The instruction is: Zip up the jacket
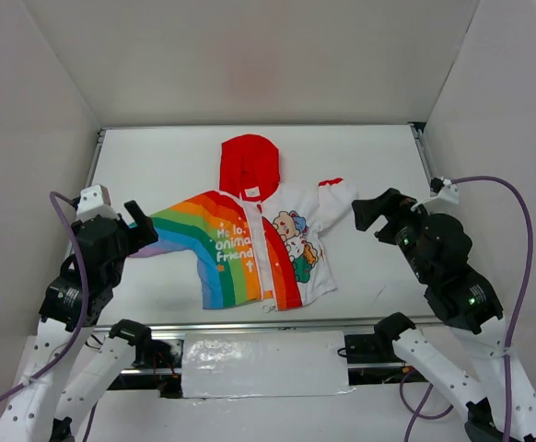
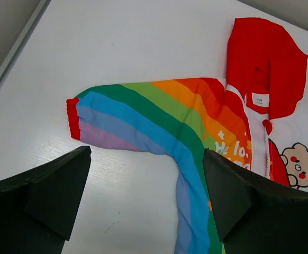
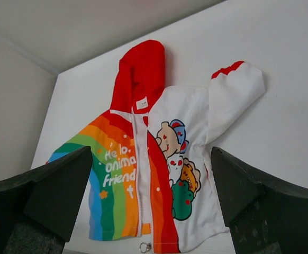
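The jacket [image 1: 250, 249] lies flat on the white table, red hood [image 1: 250, 164] pointing away, rainbow half on the left, white cartoon half on the right. Its white zipper [image 3: 142, 185] runs down the middle with a metal ring pull [image 3: 145, 247] at the bottom hem. My left gripper [image 1: 141, 227] is open and empty, hovering by the rainbow sleeve [image 2: 127, 121]. My right gripper [image 1: 369, 214] is open and empty, above the table to the right of the white sleeve [image 3: 233, 95].
White walls enclose the table on three sides. A metal rail [image 1: 250, 327] runs along the near edge, with reflective tape below it. Purple cables loop beside both arms.
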`<state>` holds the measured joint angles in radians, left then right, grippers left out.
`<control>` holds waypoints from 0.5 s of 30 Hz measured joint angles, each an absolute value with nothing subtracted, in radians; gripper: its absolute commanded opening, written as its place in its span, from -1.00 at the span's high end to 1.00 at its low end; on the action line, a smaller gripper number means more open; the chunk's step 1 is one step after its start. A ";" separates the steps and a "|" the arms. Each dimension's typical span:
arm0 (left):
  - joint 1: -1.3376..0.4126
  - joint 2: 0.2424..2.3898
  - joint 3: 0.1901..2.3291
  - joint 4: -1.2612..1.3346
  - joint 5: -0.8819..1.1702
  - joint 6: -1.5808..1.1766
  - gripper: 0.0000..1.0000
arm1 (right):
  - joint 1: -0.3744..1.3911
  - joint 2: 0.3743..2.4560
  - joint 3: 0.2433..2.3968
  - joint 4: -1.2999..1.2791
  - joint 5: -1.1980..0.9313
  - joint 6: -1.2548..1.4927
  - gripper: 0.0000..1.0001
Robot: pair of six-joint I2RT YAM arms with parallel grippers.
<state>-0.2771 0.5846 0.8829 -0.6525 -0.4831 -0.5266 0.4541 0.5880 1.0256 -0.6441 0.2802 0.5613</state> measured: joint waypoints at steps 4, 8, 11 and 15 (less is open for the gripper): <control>-0.277 0.585 0.883 -0.653 -0.466 -0.527 -0.99 | 0.454 0.590 1.023 -0.644 0.278 0.564 -1.00; -0.277 0.585 0.883 -0.654 -0.455 -0.528 -0.99 | 0.454 0.590 1.019 -0.642 0.245 0.562 -1.00; -0.277 0.585 0.883 -0.656 -0.419 -0.531 -0.99 | 0.454 0.593 1.014 -0.639 0.191 0.557 -1.00; -0.277 0.585 0.880 -0.648 -0.311 -0.532 -0.99 | 0.454 0.621 1.014 -0.637 0.113 0.552 -1.00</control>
<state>-0.2768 0.5850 0.8799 -0.6483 -0.3107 -0.5316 0.4541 0.6212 1.0142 -0.6373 0.1131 0.5522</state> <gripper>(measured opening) 0.994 0.999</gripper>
